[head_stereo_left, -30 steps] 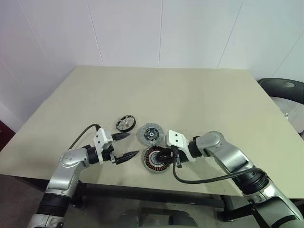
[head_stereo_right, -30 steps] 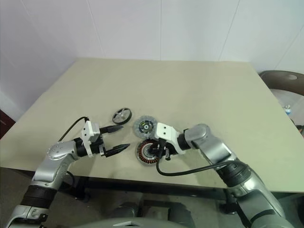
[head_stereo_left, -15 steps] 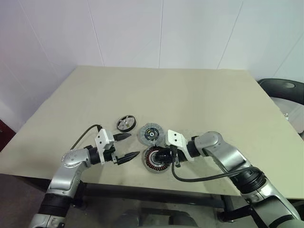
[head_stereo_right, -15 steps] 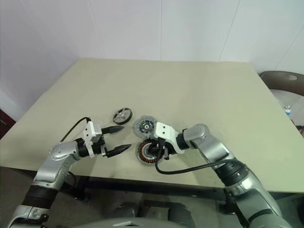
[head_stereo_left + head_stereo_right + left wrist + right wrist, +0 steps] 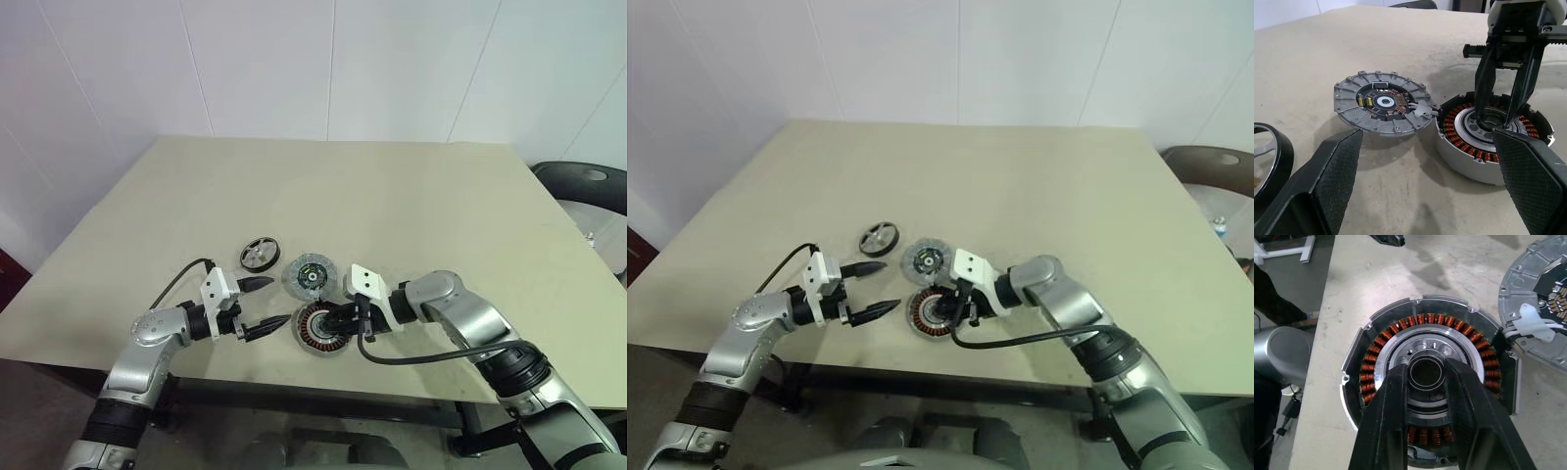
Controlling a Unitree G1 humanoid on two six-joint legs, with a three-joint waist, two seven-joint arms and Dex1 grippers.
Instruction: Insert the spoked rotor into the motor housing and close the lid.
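The motor housing (image 5: 310, 340), a silver cup with copper windings, lies near the table's front edge. My right gripper (image 5: 333, 321) reaches in from the right, tilted down, and is shut on the housing's pale centre hub (image 5: 1425, 369), one finger (image 5: 1386, 421) on each side of it. The lid (image 5: 311, 275) lies flat just behind the housing, its dark centre and green spot facing up. The spoked rotor (image 5: 259, 254) lies flat to the left of the lid. My left gripper (image 5: 279, 300) hovers open just left of the housing, holding nothing.
The beige table (image 5: 392, 196) stretches bare behind and to the right of the parts. A black cable (image 5: 431, 357) loops from my right wrist back to the arm. A black chair (image 5: 588, 186) stands beyond the table's right side.
My right gripper has rolled slightly while staying on the housing's hub. The left gripper has moved slightly to the right, and the parts have not moved.
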